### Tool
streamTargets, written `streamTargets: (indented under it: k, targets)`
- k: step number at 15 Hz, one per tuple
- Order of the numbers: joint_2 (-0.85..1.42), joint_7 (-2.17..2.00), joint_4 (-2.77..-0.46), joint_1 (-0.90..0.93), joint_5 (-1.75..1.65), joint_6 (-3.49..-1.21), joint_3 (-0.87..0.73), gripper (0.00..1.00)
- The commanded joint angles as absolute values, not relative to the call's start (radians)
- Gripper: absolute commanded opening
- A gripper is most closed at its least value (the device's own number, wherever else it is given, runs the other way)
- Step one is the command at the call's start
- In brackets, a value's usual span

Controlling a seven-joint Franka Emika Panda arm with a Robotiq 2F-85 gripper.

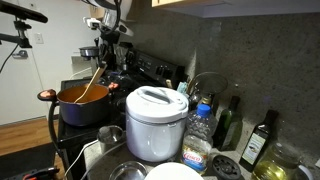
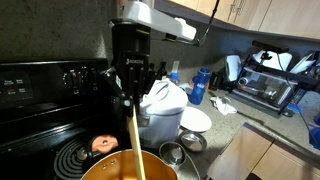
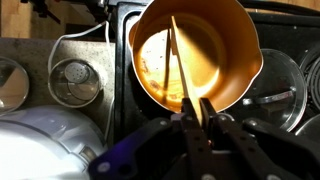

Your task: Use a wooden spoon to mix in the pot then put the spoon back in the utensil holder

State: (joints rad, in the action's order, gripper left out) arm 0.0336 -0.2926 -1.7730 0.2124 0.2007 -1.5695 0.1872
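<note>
The dark blue pot (image 1: pixel 83 100) with an orange inside sits on the black stove and also shows in the wrist view (image 3: pixel 215 45) and at the bottom of an exterior view (image 2: pixel 125 168). My gripper (image 3: pixel 195 110) is shut on the upper handle of the light wooden spoon (image 3: pixel 178 60). The spoon slants down into the pot in both exterior views (image 1: pixel 92 82) (image 2: pixel 135 150). Its bowl rests low inside the pot. The gripper (image 2: pixel 130 92) hangs above the pot (image 1: pixel 105 50).
A white domed cooker (image 1: pixel 155 122) stands next to the pot. Bottles (image 1: pixel 258 140) and a steel pot (image 1: pixel 105 150) crowd the counter. Stove knobs and back panel (image 2: pixel 40 78) lie behind. A toaster oven (image 2: pixel 270 85) sits far off.
</note>
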Motion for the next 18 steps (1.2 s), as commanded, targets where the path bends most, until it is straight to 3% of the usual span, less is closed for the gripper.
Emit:
streamTargets:
  k: [1, 18]
  targets:
    - [0.010, -0.319, -1.745, 0.200, 0.208, -1.577, 0.181, 0.03]
    - [-0.134, -0.364, -1.706, 0.193, 0.089, -1.832, 0.216, 0.03]
